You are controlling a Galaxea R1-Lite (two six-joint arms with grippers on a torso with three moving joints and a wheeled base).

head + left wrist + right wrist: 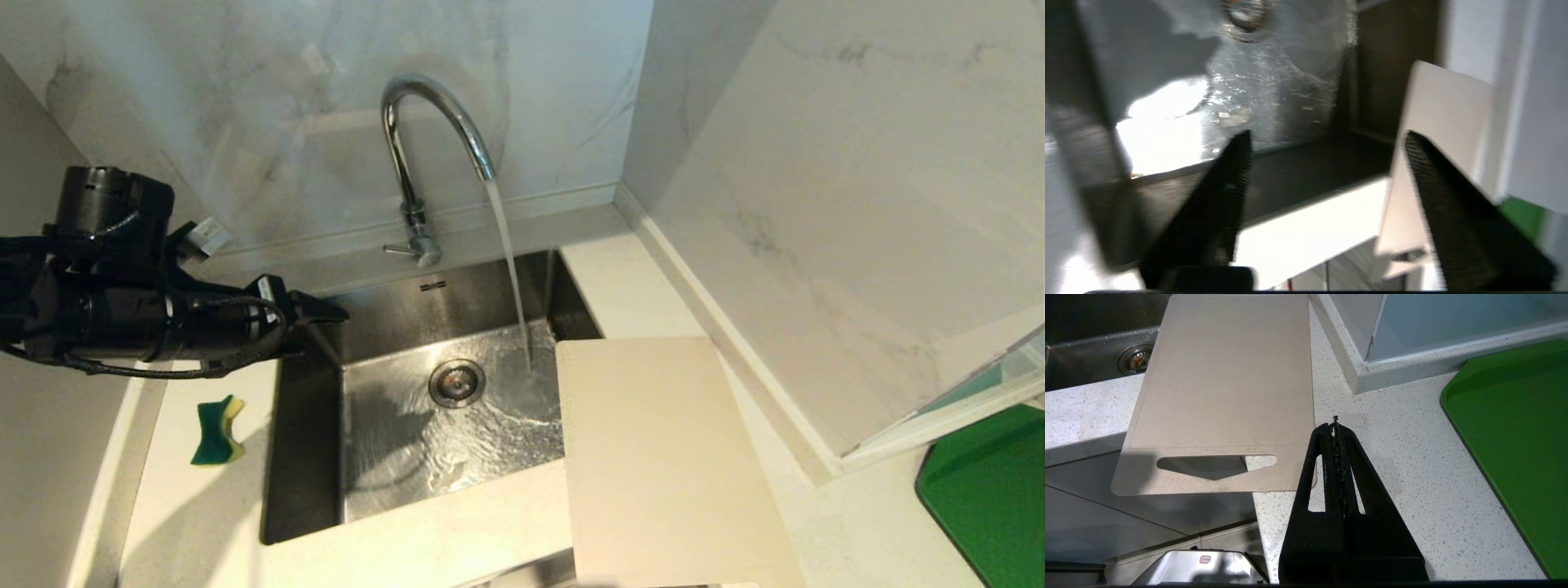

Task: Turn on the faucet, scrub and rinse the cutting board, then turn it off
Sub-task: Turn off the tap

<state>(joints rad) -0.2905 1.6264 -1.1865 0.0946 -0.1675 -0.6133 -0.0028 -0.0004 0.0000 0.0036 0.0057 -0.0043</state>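
Nearest, the cutting board point(661, 457) lies flat on the bench point(816, 523), its near end with the handle slot overhanging the front edge and its left edge jutting over the sink point(424, 441). Thin, stiff and light, probably slick once wet; that slot end looks easiest to grip. Right tool point(1336, 430) waits clenched beside it. Left of the sink lies a sponge point(217, 431); beyond, left tool point(1327, 141) hovers released, empty. Farthest, the faucet point(424, 139) runs.
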